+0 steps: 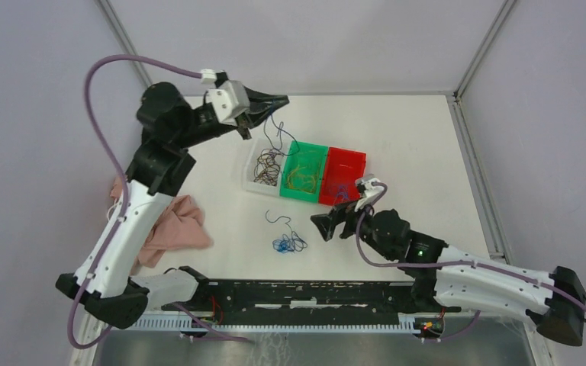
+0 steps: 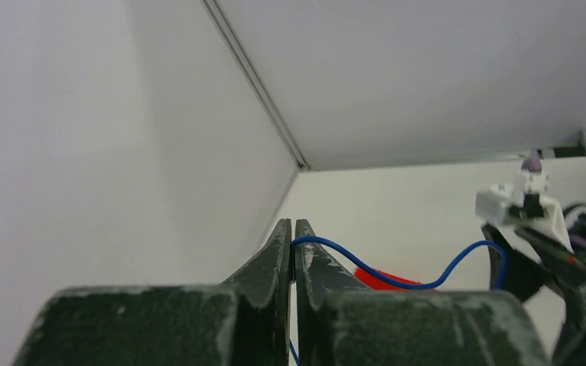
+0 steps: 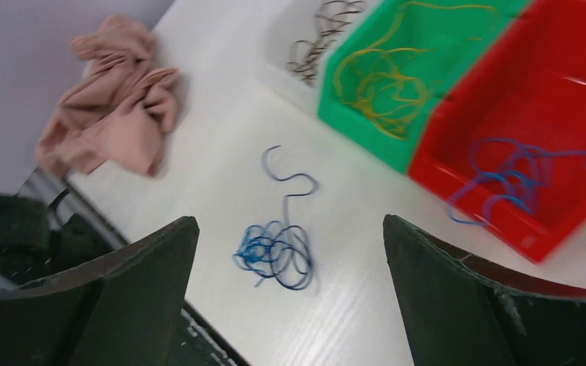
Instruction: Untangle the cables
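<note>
Overhead view of a white table enclosed by pale walls. The left gripper, high at the upper left of the frame, has its dark jaws pressed together on a single thin blue wire strand. The strand hangs in loose curls from the tips toward the row of bins below. In the left wrist view it emerges from between the closed fingers and arcs to the right. Three small plastic bins stand touching side by side at the centre of the frame: a shallow white bin holding dark brown curly wires, a green bin holding yellow-orange wires, and a red bin holding blue wires. The right gripper sits just below the red bin, low over the table, its two fingers spread wide apart. Framed between those fingers in the right wrist view, on bare table, lies a small knotted blue tangle of wire. One loose hooked blue strand lies just above the tangle, and both are apart from the bins. A crumpled pink cloth lies at the left, partly hidden beneath the left arm. A black rail spans the lower edge between the arm bases.
</note>
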`<control>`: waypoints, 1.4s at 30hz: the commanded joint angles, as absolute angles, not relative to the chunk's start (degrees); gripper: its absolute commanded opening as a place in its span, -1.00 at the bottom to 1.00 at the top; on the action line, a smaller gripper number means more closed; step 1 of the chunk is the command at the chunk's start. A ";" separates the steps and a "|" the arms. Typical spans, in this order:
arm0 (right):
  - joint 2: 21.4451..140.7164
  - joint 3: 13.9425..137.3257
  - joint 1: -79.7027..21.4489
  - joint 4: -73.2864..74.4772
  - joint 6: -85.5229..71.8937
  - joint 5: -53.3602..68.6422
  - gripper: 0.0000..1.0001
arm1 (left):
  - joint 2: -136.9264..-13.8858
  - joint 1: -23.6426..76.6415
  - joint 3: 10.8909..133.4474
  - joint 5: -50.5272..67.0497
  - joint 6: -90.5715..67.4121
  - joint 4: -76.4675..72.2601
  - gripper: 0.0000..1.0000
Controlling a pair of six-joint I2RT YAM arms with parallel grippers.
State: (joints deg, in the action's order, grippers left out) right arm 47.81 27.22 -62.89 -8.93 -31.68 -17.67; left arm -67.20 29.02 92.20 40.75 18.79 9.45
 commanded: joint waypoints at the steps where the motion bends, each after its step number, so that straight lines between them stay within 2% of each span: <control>1: 40.87 31.39 -62.89 13.83 -39.99 -40.41 0.97 | -69.52 31.45 87.57 41.00 16.66 9.04 -0.94; 8: 42.84 42.02 -62.20 36.08 -51.41 -60.48 0.99 | -77.54 37.20 85.67 37.91 19.40 9.12 -0.94; 12: 41.31 43.88 -60.73 39.48 -55.14 -64.63 0.99 | -84.66 39.26 87.19 37.10 20.38 8.57 -0.94; 19: 38.73 43.49 -57.29 39.46 -54.88 -65.05 0.99 | -97.05 39.84 93.65 35.59 21.06 8.84 -0.94; 29: 37.76 40.87 -55.29 36.31 -53.36 -63.68 0.99 | -110.85 41.12 102.23 29.26 29.77 16.65 -0.92; 40: 35.86 40.85 -54.81 36.93 -54.20 -62.93 0.99 | -116.77 43.25 105.50 25.92 32.42 18.00 -0.91; 42: 35.56 41.10 -54.82 37.07 -53.97 -63.03 0.99 | -117.22 43.64 105.33 25.74 33.49 19.01 -0.82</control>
State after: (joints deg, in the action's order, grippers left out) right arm 36.75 40.60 -54.98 37.80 -53.93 -61.91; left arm -116.77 42.96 102.48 26.65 29.54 18.44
